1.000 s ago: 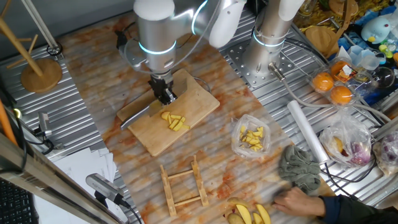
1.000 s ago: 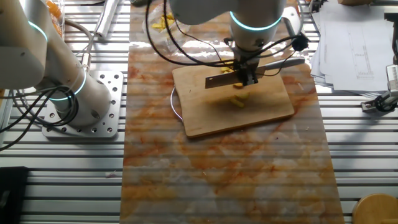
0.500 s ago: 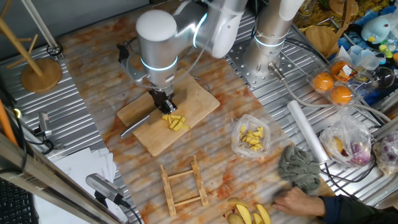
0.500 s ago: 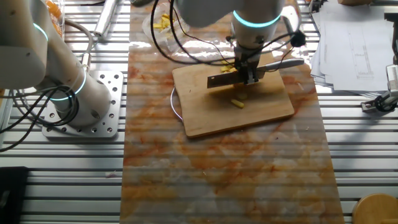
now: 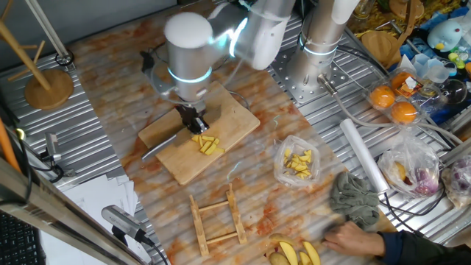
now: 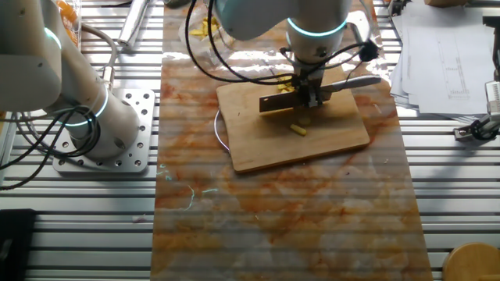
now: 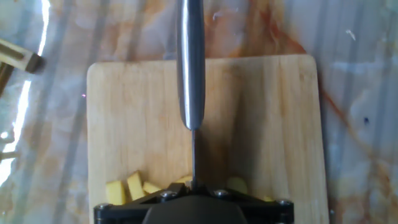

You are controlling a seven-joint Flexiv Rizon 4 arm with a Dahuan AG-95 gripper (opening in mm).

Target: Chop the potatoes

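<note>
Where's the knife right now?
The knife is held by the hand over the cutting board, directly above the potato pieces.

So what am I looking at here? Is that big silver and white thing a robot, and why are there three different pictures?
Yes, the silver and white machine is a robot arm. Its two-finger gripper is closed on a steel kitchen knife. Two pictures come from fixed cameras looking at the table from different sides. The third comes from a camera on the robot's hand, looking down along the knife, so the handle fills the middle. Under it lies a pale wooden cutting board with small yellow potato sticks already cut. Nearby on the table are a clear plastic tub of yellow chunks, a small wooden rack and a grey cloth.
</note>
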